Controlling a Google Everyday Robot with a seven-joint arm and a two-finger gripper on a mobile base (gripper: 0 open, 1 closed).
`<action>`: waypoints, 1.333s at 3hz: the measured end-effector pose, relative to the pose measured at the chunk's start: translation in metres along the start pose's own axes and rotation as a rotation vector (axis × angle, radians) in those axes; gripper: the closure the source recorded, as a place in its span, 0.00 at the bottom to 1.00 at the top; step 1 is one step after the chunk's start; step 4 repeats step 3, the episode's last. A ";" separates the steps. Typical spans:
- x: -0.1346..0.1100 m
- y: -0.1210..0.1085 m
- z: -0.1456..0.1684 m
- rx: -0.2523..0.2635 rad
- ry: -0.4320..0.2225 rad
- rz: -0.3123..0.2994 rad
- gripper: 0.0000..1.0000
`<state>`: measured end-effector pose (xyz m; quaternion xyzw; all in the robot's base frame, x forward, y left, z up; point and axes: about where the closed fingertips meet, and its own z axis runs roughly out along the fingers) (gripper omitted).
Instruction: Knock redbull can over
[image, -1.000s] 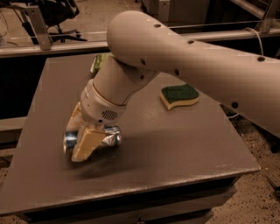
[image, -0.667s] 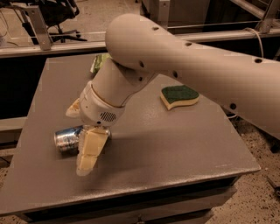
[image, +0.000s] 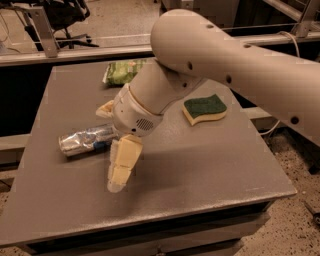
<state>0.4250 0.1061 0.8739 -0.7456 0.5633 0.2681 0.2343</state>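
Observation:
The redbull can (image: 86, 140) lies on its side on the grey table (image: 200, 170), at the left, with its silver top pointing left. My gripper (image: 107, 150) is open just right of the can. One cream finger (image: 122, 164) hangs down in front of the can's right end, and the other finger (image: 104, 109) sits behind it. The can's right end is partly hidden by the wrist. The fingers do not clamp the can.
A yellow sponge with a green top (image: 205, 108) lies at the right of the table. A green snack bag (image: 122, 71) lies at the back edge. My large white arm crosses the upper right. A metal rail and chair legs stand behind the table.
The fingers were already open at the can's end a second ago. They have since come off it and spread wider. The can stays lying on its side, more of it showing.

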 end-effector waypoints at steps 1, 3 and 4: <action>0.033 -0.014 -0.054 0.090 -0.067 0.075 0.00; 0.077 -0.024 -0.167 0.274 -0.279 0.156 0.00; 0.077 -0.024 -0.167 0.274 -0.279 0.156 0.00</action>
